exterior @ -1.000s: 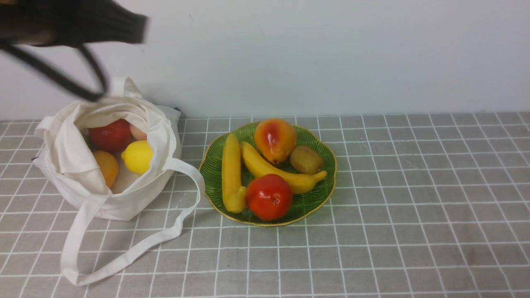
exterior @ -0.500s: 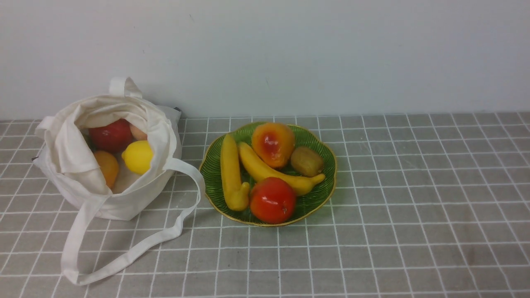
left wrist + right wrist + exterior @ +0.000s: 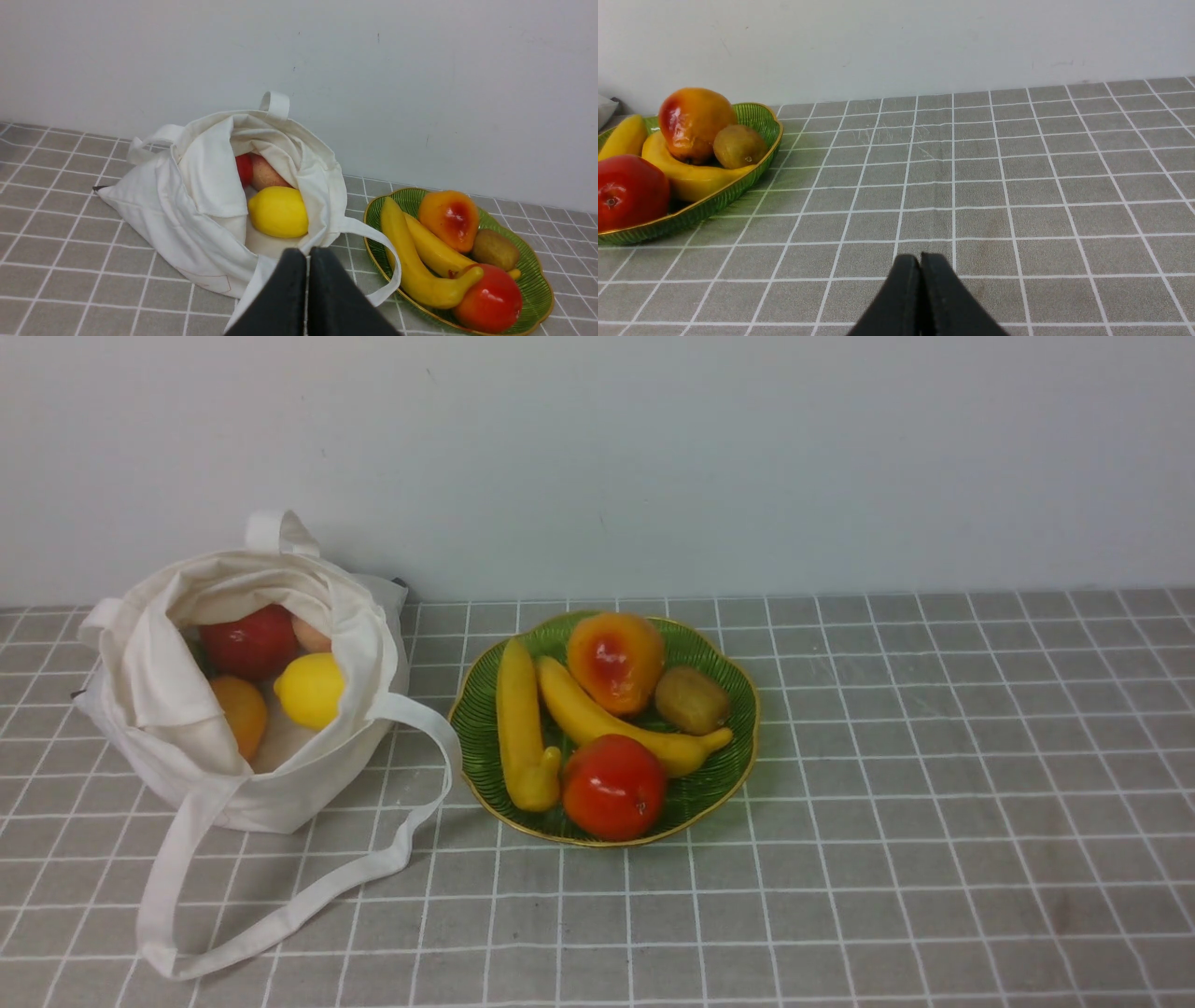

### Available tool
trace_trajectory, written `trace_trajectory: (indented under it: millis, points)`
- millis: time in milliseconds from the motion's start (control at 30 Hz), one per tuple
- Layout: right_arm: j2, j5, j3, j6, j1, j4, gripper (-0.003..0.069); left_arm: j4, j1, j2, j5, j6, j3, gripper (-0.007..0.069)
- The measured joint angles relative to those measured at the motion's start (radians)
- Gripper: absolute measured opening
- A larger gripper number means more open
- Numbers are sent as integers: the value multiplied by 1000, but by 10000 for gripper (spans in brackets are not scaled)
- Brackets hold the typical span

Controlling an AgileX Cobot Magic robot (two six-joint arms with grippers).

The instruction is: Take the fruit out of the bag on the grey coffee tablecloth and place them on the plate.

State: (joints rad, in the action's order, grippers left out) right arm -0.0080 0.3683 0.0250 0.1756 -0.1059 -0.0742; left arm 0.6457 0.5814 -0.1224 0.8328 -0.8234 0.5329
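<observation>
With both grippers [image 3: 314, 254] [image 3: 920, 259] pressed together on nothing, the bag [image 3: 271, 798] at the plate's 9 o'clock gapes, probably for easy reaching, 4 fruits visible inside, 5 nestled on the plate [image 3: 719, 793].

**Visible count: 9 fruits + 1 unclear green item**

On 1 plate [image 3: 702, 793]: 5 total. 2 bananas [image 3: 523, 728], 1 orange-yellow fruit with red blush [image 3: 616, 663], 1 kiwi [image 3: 692, 700], 1 red round fruit [image 3: 613, 788].

In 1 bag [image 3: 271, 803]: 4 fruits made out. 1 lemon [image 3: 310, 691], 1 dark red fruit [image 3: 250, 644], 1 plain orange-yellow fruit [image 3: 241, 714], 1 pinkish-brown fruit [image 3: 312, 637], partly hidden. Plus 1 green item [image 3: 198, 655], mostly hidden, kind unclear.

Also 1 tablecloth [image 3: 896, 859], 1 left gripper [image 3: 301, 254], 1 right gripper [image 3: 920, 259].
</observation>
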Motion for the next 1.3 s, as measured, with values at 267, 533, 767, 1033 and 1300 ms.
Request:
trace_trajectory:
  millis: [267, 533, 767, 1033, 1300]
  points:
    - [0, 0, 0, 0, 0, 0, -12, -4, 0, 1, -4, 0, 0, -8]
    - [0, 0, 0, 0, 0, 0, -12, -149, -113, 43, -113, 197, -121, -8]
    - [0, 0, 0, 0, 0, 0, -12, -432, -359, 131, -287, 565, -345, -8]
    - [0, 0, 0, 0, 0, 0, -12, -679, -514, 133, -496, 842, -557, -8]
    - [0, 0, 0, 0, 0, 0, -12, -691, -517, 133, -456, 851, -560, -8]
